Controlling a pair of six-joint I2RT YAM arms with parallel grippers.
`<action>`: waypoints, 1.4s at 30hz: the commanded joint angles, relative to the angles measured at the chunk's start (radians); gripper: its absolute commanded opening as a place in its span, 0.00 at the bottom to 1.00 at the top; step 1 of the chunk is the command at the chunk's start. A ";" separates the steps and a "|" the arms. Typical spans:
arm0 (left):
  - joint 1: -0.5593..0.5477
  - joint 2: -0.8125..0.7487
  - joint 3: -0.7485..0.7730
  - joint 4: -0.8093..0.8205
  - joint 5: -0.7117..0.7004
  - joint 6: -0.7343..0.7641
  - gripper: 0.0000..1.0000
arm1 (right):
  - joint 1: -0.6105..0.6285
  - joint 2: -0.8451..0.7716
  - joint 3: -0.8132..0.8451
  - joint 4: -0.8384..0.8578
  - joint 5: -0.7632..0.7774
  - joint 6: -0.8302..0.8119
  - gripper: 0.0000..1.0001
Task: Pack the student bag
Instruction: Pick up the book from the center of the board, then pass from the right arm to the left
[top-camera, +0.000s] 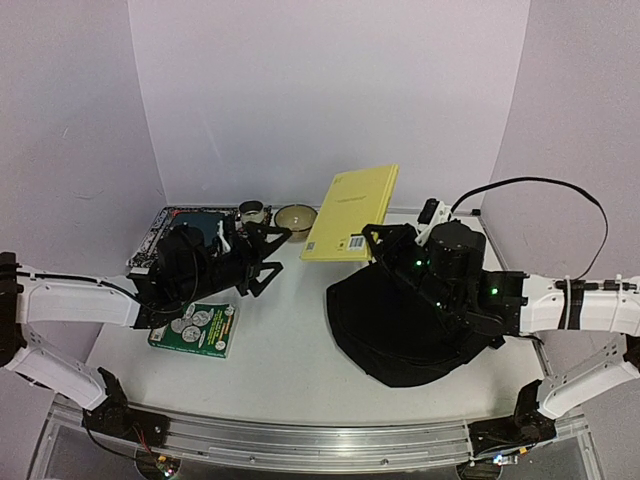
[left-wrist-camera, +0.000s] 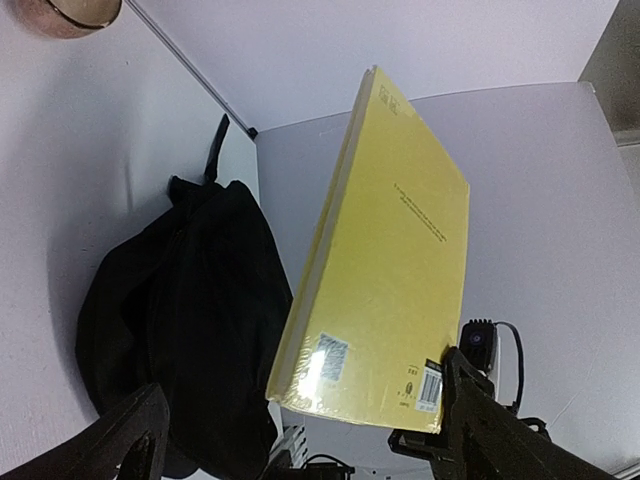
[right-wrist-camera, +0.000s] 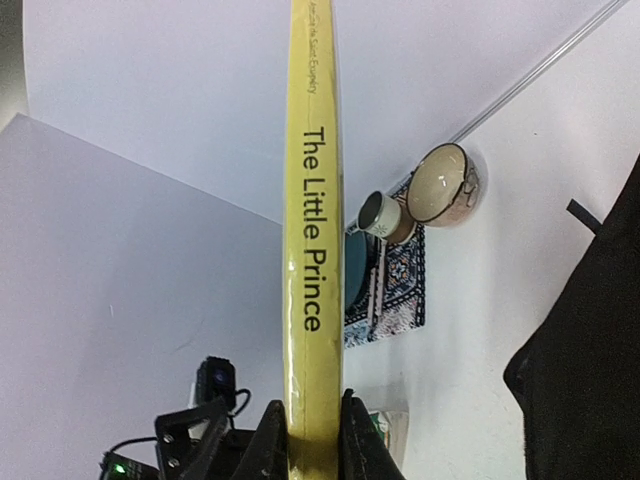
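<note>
Over the right of the worktop (top-camera: 290, 345), your right gripper (top-camera: 376, 240) clamps the yellow book (top-camera: 350, 212) aloft, poised for the student bag (top-camera: 385, 335) slumped below, while your left gripper (top-camera: 266, 258) hangs with jaws wide, empty.

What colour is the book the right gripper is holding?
Yellow book, black spine lettering; right wrist view shows it best.

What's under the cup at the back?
The cup seems to sit on the corner of a patterned, blue-centred book or mat. The yellow book and the left arm hide most of that.
</note>
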 joint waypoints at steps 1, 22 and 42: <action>-0.029 0.062 0.084 0.117 -0.045 -0.037 0.99 | -0.004 0.017 0.054 0.241 0.065 0.059 0.00; -0.060 0.251 0.124 0.383 -0.111 -0.195 0.77 | -0.005 0.148 0.087 0.414 -0.058 0.130 0.00; -0.006 0.251 -0.006 0.545 -0.169 -0.261 0.00 | -0.027 0.044 0.150 -0.072 -0.067 0.020 0.49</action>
